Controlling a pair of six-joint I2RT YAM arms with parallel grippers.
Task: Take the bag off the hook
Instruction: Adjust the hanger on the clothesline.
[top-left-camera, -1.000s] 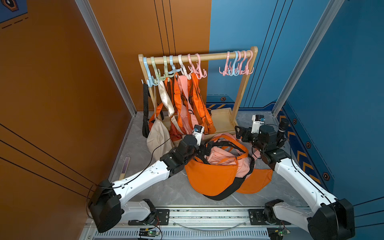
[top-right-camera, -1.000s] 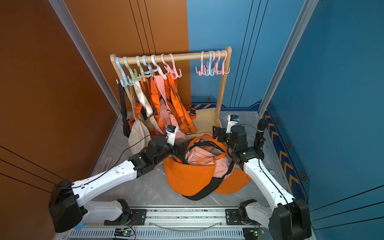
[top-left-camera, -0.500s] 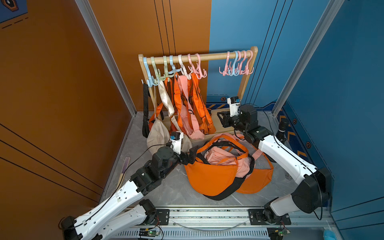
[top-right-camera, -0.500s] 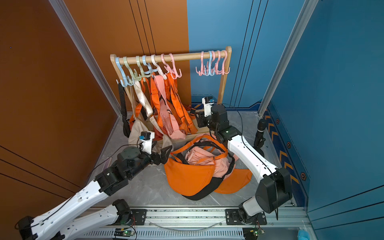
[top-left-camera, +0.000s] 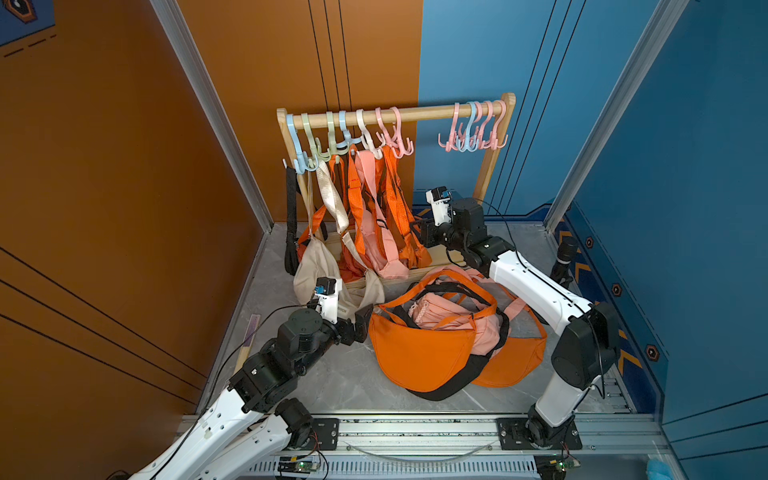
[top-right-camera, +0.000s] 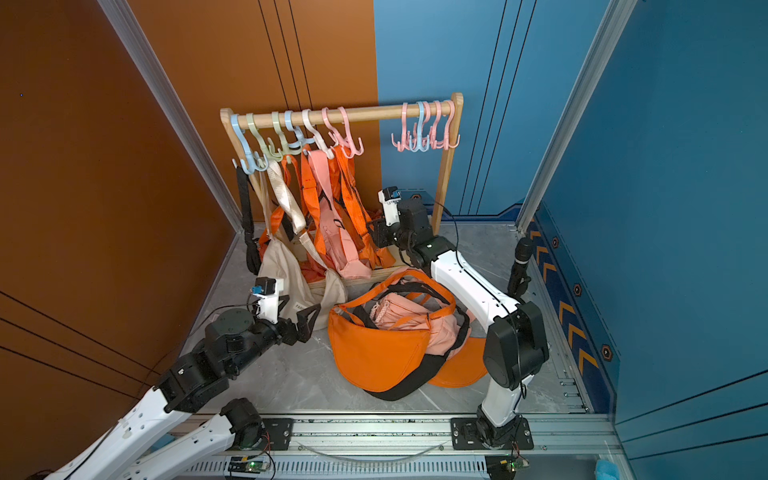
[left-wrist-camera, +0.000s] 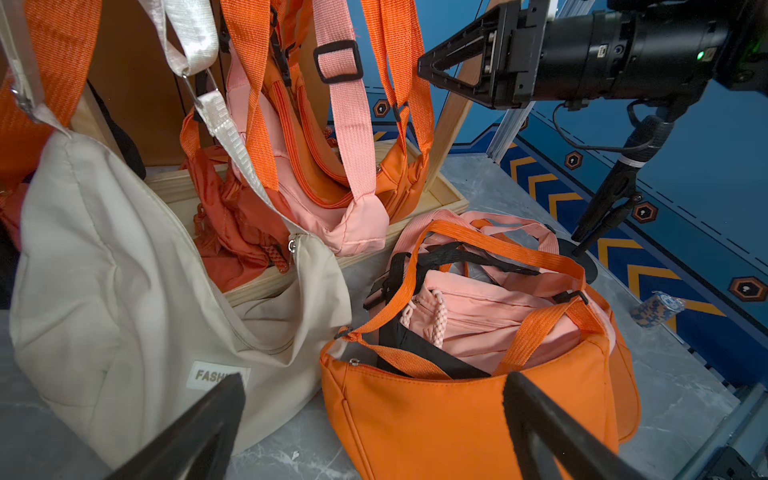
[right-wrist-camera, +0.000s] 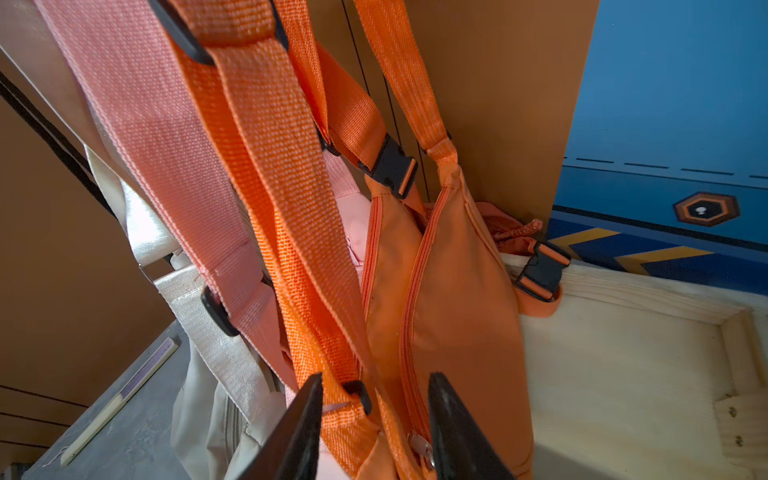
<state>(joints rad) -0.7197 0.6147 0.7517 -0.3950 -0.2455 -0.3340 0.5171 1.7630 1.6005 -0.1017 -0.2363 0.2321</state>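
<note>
Several bags hang by their straps from coloured hooks (top-left-camera: 392, 139) on a wooden rail (top-left-camera: 428, 113). The rightmost is an orange bag (right-wrist-camera: 457, 311), also seen in a top view (top-left-camera: 415, 253). My right gripper (right-wrist-camera: 376, 380) is at this bag's top end, partly open, with one finger on either side of its orange strap (right-wrist-camera: 316, 340) and zipper end. The fabric between them does not look pinched. In both top views this gripper (top-left-camera: 422, 237) (top-right-camera: 372, 235) sits low beside the hanging bags. My left gripper (left-wrist-camera: 374, 382) (top-left-camera: 359, 322) is wide open and empty, low between the cream bag (left-wrist-camera: 104, 291) and the floor pile.
A pile of orange and pink bags (top-left-camera: 419, 353) lies on the grey floor in front of the rack. Bare hooks (top-left-camera: 473, 133) bunch at the rail's right end. The rack's wooden base tray (right-wrist-camera: 623, 374) is under the hanging bags. A black stand (top-left-camera: 563, 262) is by the right wall.
My right arm swung from the floor pile back to the rack, and its jaws narrowed around the hanging orange bag's strap. My left arm drew back from the pile toward the front left, still open.
</note>
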